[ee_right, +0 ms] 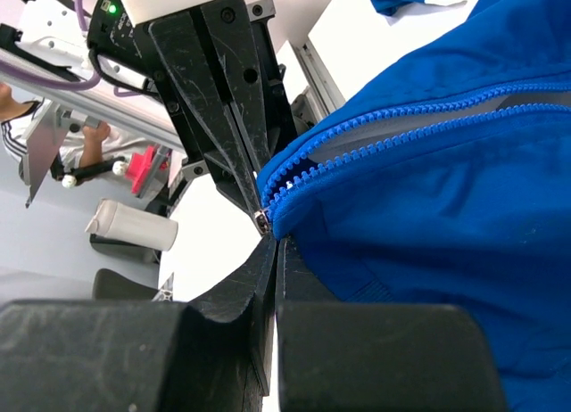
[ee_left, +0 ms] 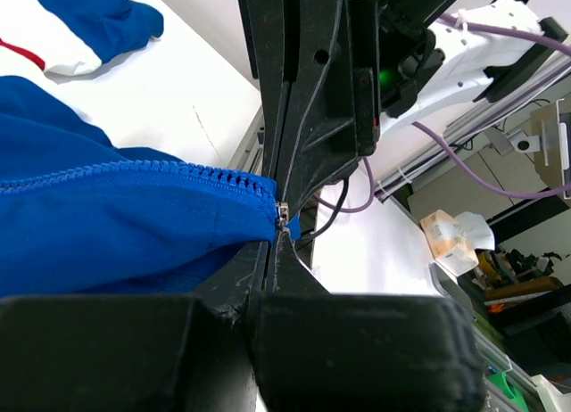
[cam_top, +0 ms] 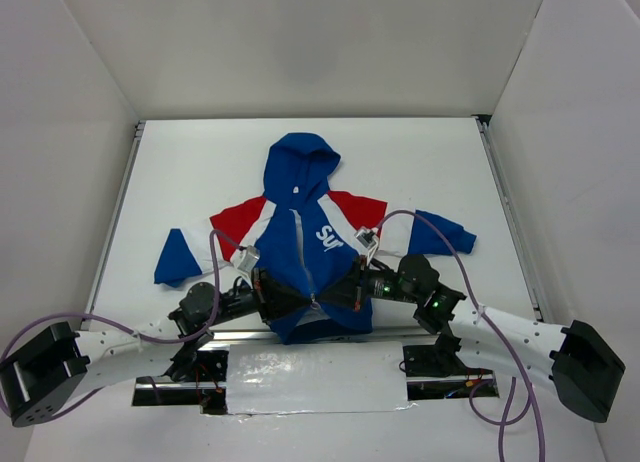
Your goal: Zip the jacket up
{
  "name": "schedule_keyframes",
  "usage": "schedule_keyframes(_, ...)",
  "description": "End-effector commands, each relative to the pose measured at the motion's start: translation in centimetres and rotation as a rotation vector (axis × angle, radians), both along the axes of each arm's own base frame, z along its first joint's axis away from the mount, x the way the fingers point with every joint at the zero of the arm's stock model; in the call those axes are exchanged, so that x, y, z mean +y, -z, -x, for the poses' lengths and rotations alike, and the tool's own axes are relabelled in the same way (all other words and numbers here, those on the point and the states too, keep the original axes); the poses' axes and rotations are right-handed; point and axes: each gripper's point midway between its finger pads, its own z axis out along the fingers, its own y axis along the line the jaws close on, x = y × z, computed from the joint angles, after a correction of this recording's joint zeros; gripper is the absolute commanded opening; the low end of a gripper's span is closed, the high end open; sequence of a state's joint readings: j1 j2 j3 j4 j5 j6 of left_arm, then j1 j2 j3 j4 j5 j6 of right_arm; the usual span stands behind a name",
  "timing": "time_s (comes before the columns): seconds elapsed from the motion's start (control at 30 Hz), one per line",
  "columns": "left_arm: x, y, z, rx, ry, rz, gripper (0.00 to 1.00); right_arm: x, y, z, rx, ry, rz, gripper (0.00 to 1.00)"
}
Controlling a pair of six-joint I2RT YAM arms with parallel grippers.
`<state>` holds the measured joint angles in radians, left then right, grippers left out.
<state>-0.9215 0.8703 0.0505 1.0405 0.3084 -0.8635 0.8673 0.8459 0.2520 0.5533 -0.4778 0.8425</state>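
Zip start: left gripper (ee_left: pixel 280 223) and right gripper (ee_right: pixel 268 229) both clenching jacket (cam_top: pixel 335 247) at zipper (cam_top: pixel 303 252) base; next likely needing steady pull toward hood (cam_top: pixel 300 162)

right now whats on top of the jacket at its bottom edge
The left gripper and right gripper meet there at the zipper's bottom end, both shut on the jacket. The fabric directly under them is covered.

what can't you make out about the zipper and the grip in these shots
- Top view: the bottom end of the zipper, on the jacket, is hidden under the left gripper and right gripper, which meet there.
- Left wrist view: the metal piece pinched in the gripper is too small to tell slider from pin.
- Right wrist view: most of the jacket is cut off by the frame edges.
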Motion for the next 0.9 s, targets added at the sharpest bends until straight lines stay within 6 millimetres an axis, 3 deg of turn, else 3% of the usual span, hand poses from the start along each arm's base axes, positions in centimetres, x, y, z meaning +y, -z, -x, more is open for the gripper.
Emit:
schedule_keyframes(0.0,0.8,5.3,3.7,0.037,0.135,-0.120,0.00,-0.1,-6.6,-3.5,-0.121,0.133,-0.144,0.00)
schedule_keyframes(0.47,0.3,6.2,4.2,0.039,0.148,-0.154,0.00,-0.1,-7.1,-6.9,-0.011,0.284,-0.111,0.00)
schedule_keyframes(0.67,0.0,6.4,4.1,0.047,0.143,-0.158,0.00,0.6,-9.3,-6.3,-0.060,0.223,-0.135,0.00)
schedule_keyframes(0.77,-0.1,6.2,3.3,0.053,0.100,-0.168,0.00,1.3,-7.5,-5.1,-0.083,0.129,-0.098,0.01)
schedule_keyframes(0.83,-0.1,5.7,2.7,0.050,0.069,-0.160,0.00,1.5,-6.4,-4.1,-0.084,0.067,-0.083,0.08)
schedule_keyframes(0.87,0.1,6.3,2.2,0.070,0.033,-0.180,0.00,1.4,-5.3,-3.6,-0.074,0.045,-0.067,0.18)
